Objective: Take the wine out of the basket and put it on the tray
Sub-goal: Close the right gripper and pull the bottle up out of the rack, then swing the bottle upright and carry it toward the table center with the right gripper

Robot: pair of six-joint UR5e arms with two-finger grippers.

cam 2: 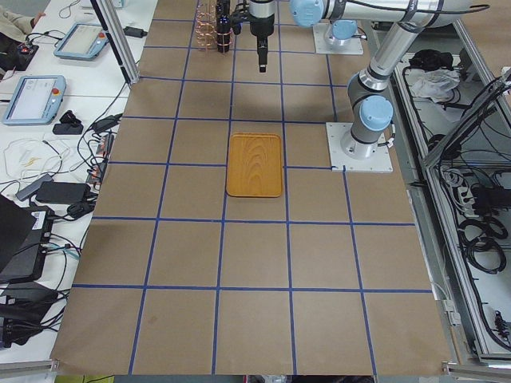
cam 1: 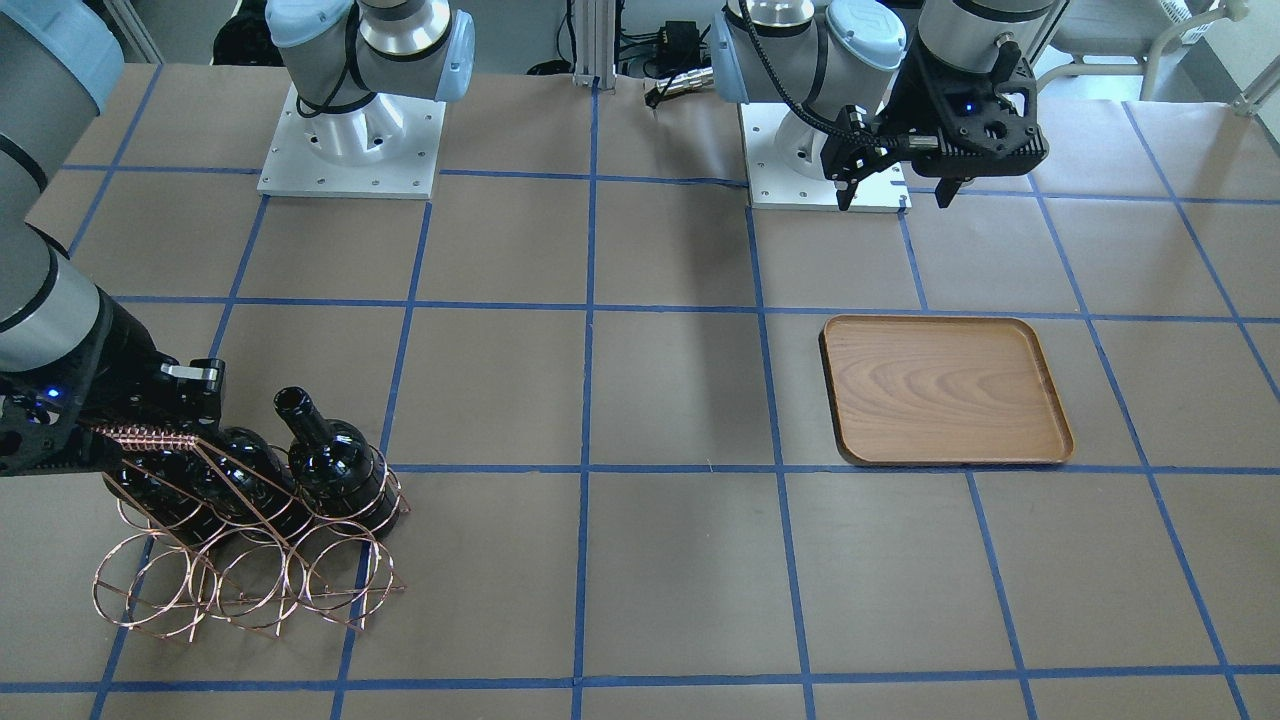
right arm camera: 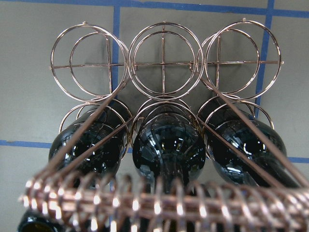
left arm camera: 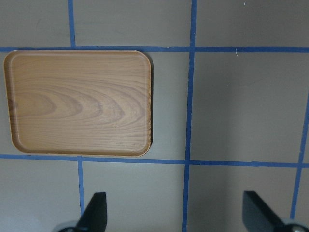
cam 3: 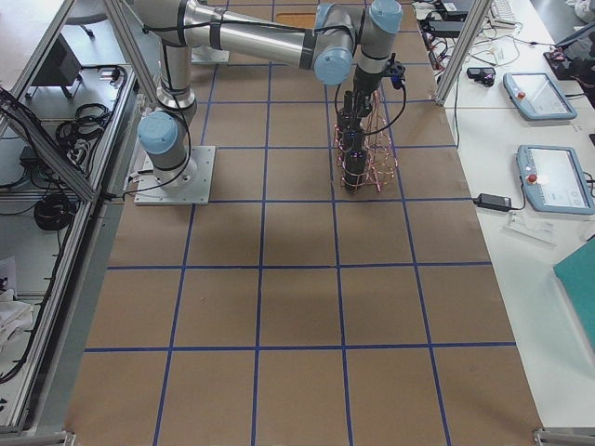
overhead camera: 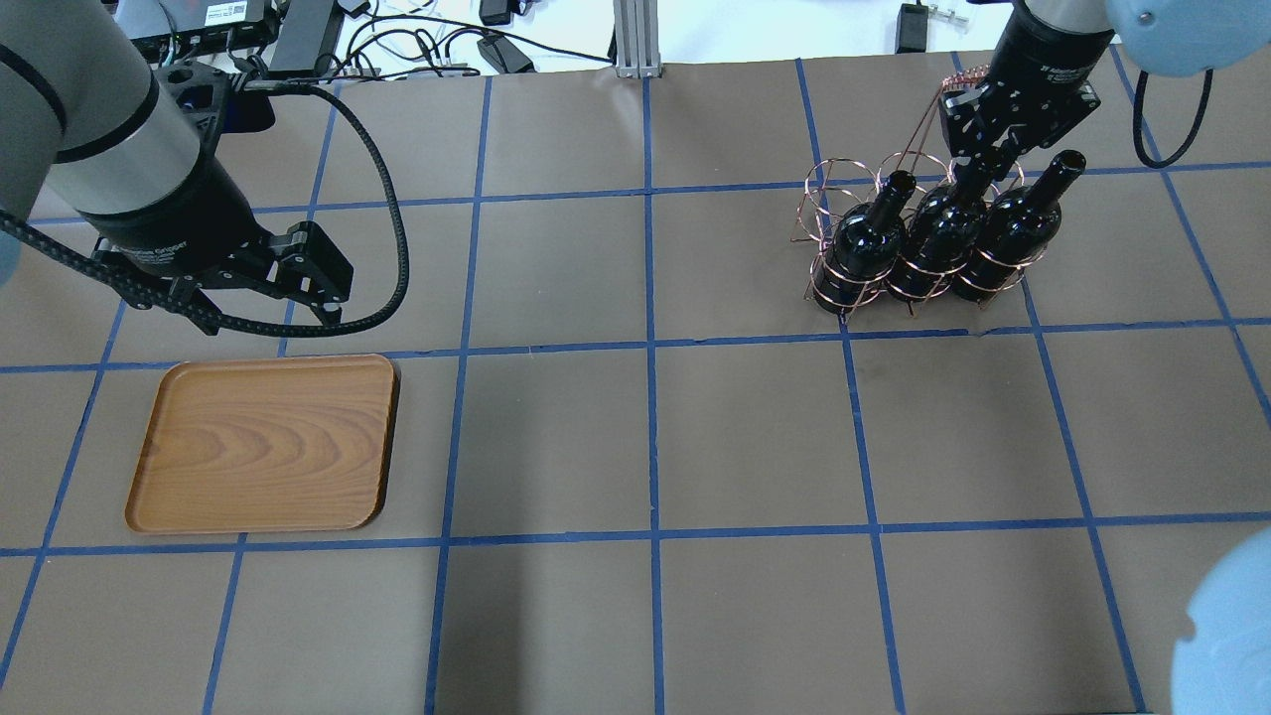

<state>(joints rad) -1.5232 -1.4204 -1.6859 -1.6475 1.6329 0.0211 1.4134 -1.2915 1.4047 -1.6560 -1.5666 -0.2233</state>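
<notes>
Three dark wine bottles lie side by side in the copper wire basket (overhead camera: 839,184) at the far right of the overhead view. My right gripper (overhead camera: 978,164) is down at the neck of the middle bottle (overhead camera: 933,238), just past the coiled handle. Its fingers are hidden, so I cannot tell whether they grip. In the right wrist view the handle coil runs in front of the middle bottle (right arm camera: 169,145) and the basket (right arm camera: 164,58). The wooden tray (overhead camera: 263,442) lies bare at the left. My left gripper (overhead camera: 270,316) hangs open and empty above its far edge, with the tray (left arm camera: 79,101) below.
Brown paper with blue tape lines covers the table. The basket's upper row of loops (right arm camera: 91,63) holds no bottles. The two arm bases (cam 1: 350,150) stand at the robot's side. Cables and boxes lie beyond the far edge (overhead camera: 417,40).
</notes>
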